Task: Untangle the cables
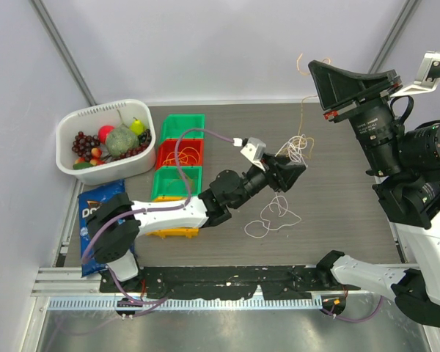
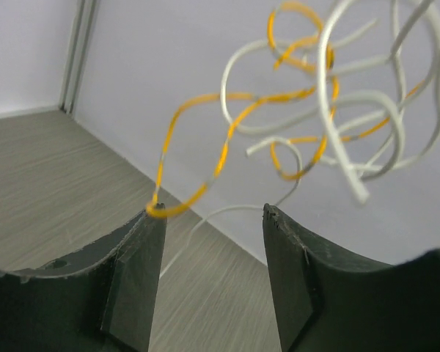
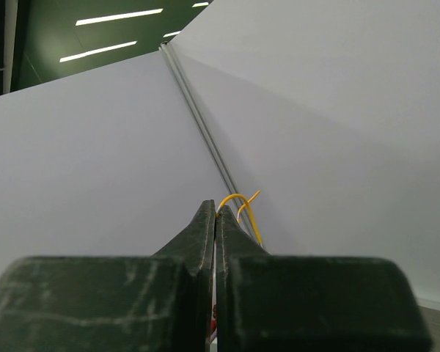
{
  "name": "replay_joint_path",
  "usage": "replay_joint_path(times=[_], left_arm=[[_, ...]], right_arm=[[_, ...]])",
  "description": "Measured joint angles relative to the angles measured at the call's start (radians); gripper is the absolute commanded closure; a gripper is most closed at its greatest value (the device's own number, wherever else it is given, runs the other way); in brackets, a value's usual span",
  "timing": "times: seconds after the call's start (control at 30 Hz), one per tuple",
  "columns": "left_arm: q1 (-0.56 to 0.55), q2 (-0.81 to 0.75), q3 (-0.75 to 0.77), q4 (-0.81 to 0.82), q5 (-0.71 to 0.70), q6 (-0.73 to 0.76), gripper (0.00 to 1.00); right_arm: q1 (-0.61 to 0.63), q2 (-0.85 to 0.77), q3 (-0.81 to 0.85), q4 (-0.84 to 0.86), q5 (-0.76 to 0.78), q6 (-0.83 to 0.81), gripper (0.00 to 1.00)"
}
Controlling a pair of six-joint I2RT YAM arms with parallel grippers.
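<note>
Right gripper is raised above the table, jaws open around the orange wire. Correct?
No. The right gripper is raised, but its jaws are shut on the orange wire, not open. The right wrist view shows them pressed together with the wire at the tips.

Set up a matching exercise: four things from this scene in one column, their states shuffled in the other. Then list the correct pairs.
1. left gripper
2. right gripper
3. white basket
4. loose white cable

A. holds fruit
B. open
C. lies flat on the table
D. shut on the orange cable

Pairs: 1-B, 2-D, 3-A, 4-C
</note>
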Motion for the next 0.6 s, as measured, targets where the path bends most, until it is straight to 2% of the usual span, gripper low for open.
replay_joint_path(times=[0.17, 0.33, 0.5, 0.6], left_arm=[[0.0, -0.062, -0.106, -0.001, -0.013, -0.019, 0.22], [0.0, -0.097, -0.114, 0.039, 0.029, -0.028, 0.13], [-0.002, -0.091, -0.097, 0.057, 0.039, -0.031, 0.13], [-0.002, -0.065, -0.041, 0.053, 0.038, -0.016, 0.2]], right_arm=[[0.0, 0.0, 0.0, 0.0, 0.001, -0.002, 0.99], [0.0, 0.0, 0.0, 0.0, 0.001, -0.002, 0.99], [0.0, 0.0, 0.0, 0.005, 0.0, 0.002, 0.99], [0.0, 0.0, 0.0, 0.008, -0.002, 0.01, 0.99]])
